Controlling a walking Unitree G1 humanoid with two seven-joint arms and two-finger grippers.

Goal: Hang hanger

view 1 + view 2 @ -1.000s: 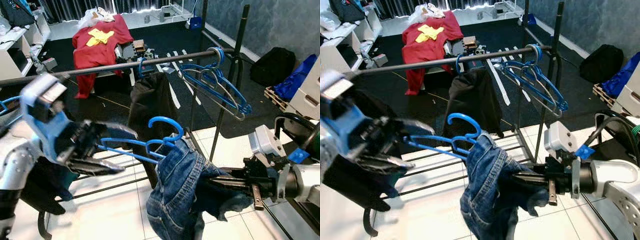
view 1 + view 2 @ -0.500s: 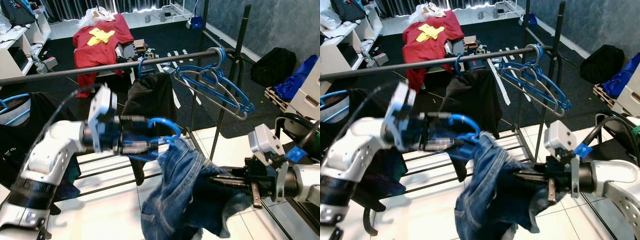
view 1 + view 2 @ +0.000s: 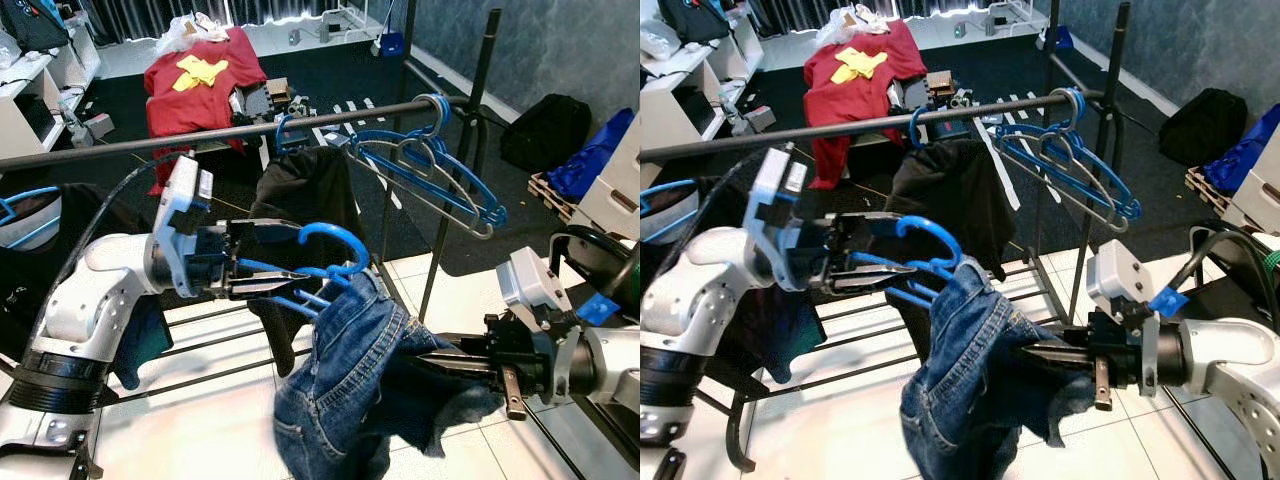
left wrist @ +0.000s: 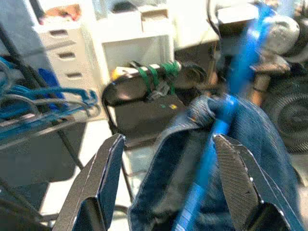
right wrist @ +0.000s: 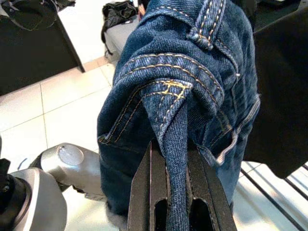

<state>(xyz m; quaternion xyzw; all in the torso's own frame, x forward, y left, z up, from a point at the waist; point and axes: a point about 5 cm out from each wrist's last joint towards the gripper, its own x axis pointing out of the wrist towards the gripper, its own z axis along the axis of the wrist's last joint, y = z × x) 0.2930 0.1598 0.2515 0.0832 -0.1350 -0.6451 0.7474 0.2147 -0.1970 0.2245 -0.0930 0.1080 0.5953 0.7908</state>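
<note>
A blue plastic hanger carries a pair of blue jeans in front of the clothes rail. My left gripper reaches in from the left, open, one black finger above the hanger's arm and one below. In the left wrist view the hanger runs between the spread fingers, close to one of them. My right gripper comes from the right, low, and is shut on a fold of the jeans. The hanger's hook sits below the rail, not on it.
Several empty blue hangers hang at the rail's right end, and a black garment hangs mid-rail. A red shirt lies behind. A black bag and a blue bag sit at right; white shelves stand far left.
My left arm has swung from near the camera out toward the hanger, and its fingers now stand spread around it. The jeans have swayed a little but hang about where they did. The right arm has stayed put.
</note>
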